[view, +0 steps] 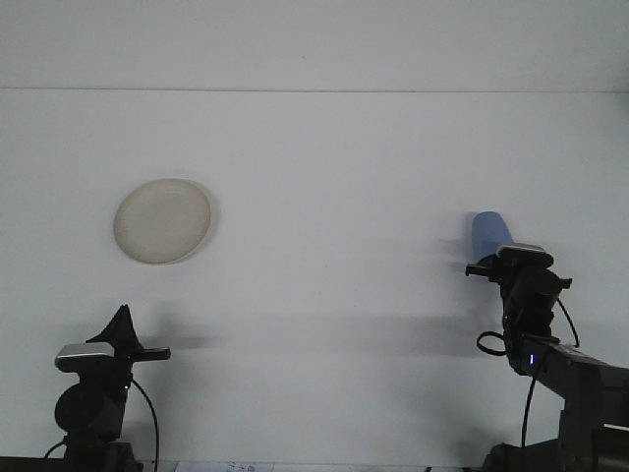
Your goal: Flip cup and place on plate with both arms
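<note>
A blue cup (488, 231) lies on its side on the white table at the right, and its lower end is hidden behind my right arm. My right gripper (491, 265) is at the cup's near end, touching or overlapping it from this angle. A round cream plate (162, 220) rests flat on the table at the left. My left gripper (124, 324) stays low near the front left edge, well short of the plate and holding nothing that I can see.
The white table (324, 197) stretches back to a far edge against a pale wall. The right arm's dark body and cables (550, 364) fill the front right corner. The left arm's base (90, 413) stands at the front left.
</note>
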Robot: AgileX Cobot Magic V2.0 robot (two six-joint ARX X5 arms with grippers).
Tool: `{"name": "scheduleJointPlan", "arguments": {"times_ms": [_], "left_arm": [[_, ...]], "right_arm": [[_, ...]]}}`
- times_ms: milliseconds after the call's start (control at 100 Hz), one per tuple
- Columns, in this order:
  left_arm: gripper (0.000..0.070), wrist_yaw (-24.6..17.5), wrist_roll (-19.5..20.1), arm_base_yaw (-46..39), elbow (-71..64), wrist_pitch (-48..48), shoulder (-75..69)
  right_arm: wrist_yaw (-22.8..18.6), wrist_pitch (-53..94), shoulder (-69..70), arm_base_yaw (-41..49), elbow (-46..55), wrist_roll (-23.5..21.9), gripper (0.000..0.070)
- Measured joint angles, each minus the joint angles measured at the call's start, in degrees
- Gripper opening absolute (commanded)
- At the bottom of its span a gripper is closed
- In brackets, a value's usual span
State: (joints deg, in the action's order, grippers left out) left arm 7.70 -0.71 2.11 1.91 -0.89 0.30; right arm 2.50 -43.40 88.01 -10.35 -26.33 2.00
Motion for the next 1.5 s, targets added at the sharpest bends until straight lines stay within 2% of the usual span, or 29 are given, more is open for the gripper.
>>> {"name": "scheduleJointPlan", "arguments": {"times_ms": [170, 320, 420, 540, 660, 800, 940, 1200, 1500], "left_arm": [[0.0015, 0.0, 0.0, 0.0, 0.0, 0.0, 0.0], [0.0016, 0.0, 0.0, 0.0, 0.0, 0.0, 0.0], [0.0015, 0.0, 0.0, 0.0, 0.0, 0.0, 0.0], [0.0015, 0.0, 0.0, 0.0, 0.0, 0.0, 0.0], [0.0015, 0.0, 0.0, 0.0, 0.0, 0.0, 0.0], [0.0015, 0.0, 0.0, 0.0, 0.0, 0.0, 0.0], [0.0016, 0.0, 0.0, 0.0, 0.0, 0.0, 0.0], [0.0015, 0.0, 0.0, 0.0, 0.0, 0.0, 0.0], [0.0015, 0.0, 0.0, 0.0, 0.0, 0.0, 0.0]], "right_arm": [[-1.3, 0.9, -0.7, 0.0, -0.3, 0.6, 0.0006], [-0.6, 11.0, -8.8, 1.9, -0.4, 0.1, 0.0006], [0.6, 23.6, -17.9, 4.4, -3.5, -1.7, 0.0005], [0.6, 43.2, -27.8, 9.0, -12.9, -3.7, 0.0005], [-1.9, 64.4, -31.0, 15.8, -24.6, -4.9, 0.0004], [-6.6, 87.6, -27.1, 25.9, -34.7, -6.4, 0.0004], [-7.0, 102.6, -21.2, 38.0, -40.9, -7.8, 0.0004], [-7.0, 108.3, -8.2, 55.0, -46.5, -9.0, 0.0004], [-4.1, 114.2, 3.7, 62.3, -52.0, -8.4, 0.0005]]}}
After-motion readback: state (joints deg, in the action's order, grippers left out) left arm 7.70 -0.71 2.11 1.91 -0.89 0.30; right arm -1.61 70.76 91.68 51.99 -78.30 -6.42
